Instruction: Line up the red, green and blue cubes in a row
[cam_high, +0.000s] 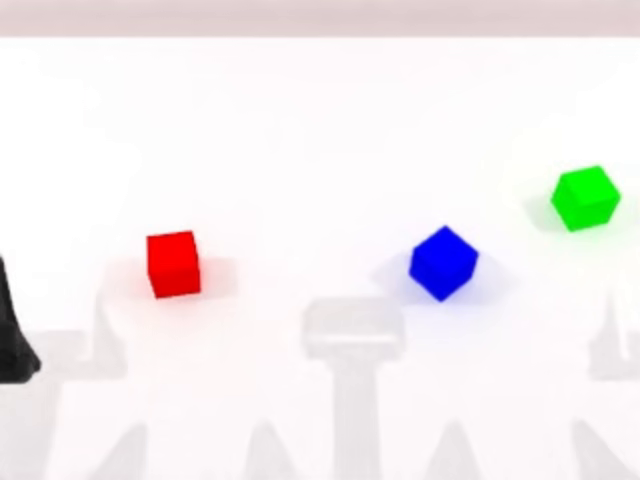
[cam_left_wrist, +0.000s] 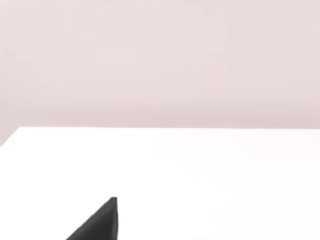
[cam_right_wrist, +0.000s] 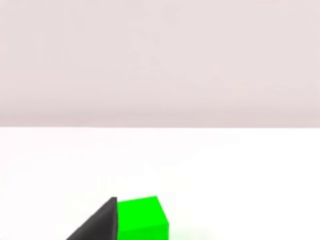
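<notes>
— As seen from above, nearest and at about eight o'clock from the table's middle: the left arm, a dark shape cut off by the left edge. Parked there, well apart from every cube.

— And the left gripper? Wide or narrow?

— Cannot tell. Only one black tip on show in the left wrist view, over bare white table, with nothing held in sight.

— Next out?

— The red cube, at about nine o'clock from the middle, flat on the table and nearly square to its edge. Then the blue cube, at about three o'clock, roughly level with the red one but turned corner-on. Well apart, those two, with open table between.

— And farthest?

— The green cube, at about two o'clock from the blue one, near the right edge, also turned a little. Set farther back than the other two, so not in line with them.

— Anything near it?

— No. In the right wrist view, the right gripper, again just one black tip, well short of the green cube. Not touching. Open or closed: cannot tell. Cube resting on the table, not lifted.
</notes>
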